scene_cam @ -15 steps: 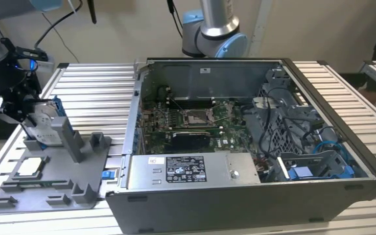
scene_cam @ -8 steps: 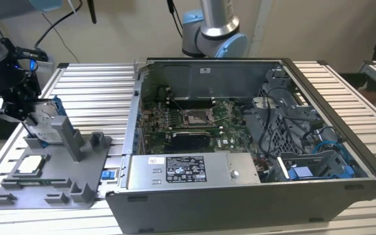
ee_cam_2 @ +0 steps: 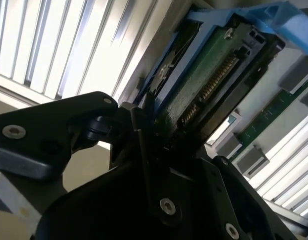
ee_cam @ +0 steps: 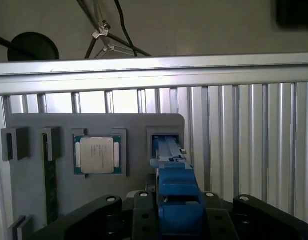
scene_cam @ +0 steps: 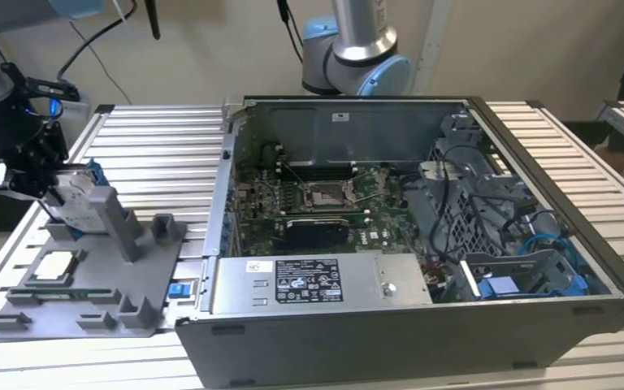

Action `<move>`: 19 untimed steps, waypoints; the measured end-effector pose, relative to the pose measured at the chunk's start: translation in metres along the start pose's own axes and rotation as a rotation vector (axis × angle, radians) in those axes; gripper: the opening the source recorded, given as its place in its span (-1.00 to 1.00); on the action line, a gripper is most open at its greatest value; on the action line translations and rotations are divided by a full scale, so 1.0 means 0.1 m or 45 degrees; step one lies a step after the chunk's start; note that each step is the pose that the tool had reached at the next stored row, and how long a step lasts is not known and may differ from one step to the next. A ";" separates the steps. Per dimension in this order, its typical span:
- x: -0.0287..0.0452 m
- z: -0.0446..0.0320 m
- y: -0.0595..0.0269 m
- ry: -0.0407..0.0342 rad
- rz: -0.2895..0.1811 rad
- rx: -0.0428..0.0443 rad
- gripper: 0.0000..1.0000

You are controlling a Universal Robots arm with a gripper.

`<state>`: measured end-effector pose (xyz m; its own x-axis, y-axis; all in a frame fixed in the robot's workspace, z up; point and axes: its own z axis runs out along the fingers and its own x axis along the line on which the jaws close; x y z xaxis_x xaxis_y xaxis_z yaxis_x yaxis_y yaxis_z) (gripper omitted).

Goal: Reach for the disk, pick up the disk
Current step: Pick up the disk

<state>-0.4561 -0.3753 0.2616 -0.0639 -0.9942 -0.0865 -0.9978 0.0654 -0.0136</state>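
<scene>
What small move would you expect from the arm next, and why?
Probably a slow, straight lift: the gripper looks closed on the blue-framed silver-grey metal disk, which stands upright in a slot of the grey plastic holder.

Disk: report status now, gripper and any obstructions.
Gripper shut on the disk, jaws flanking its blue bracket. Disk upright at the grey fixture tray, at the exterior view's left of the open case. No obstruction seen.

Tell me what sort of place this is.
Probably a robotics lab bench for computer assembly: an open computer case on a slatted metal table, a grey fixture tray of parts beside it, a robot arm behind.
</scene>
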 end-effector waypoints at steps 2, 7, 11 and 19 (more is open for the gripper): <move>0.000 0.000 0.000 -0.0004 -0.018 -0.002 -1.00; 0.000 0.000 0.000 -0.0007 -0.053 -0.005 -1.00; 0.000 -0.001 -0.001 -0.0009 -0.055 -0.004 -1.00; -0.003 -0.041 -0.001 -0.0002 -0.055 -0.005 -1.00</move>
<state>-0.4561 -0.3753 0.2657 -0.0210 -0.9961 -0.0861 -0.9997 0.0223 -0.0136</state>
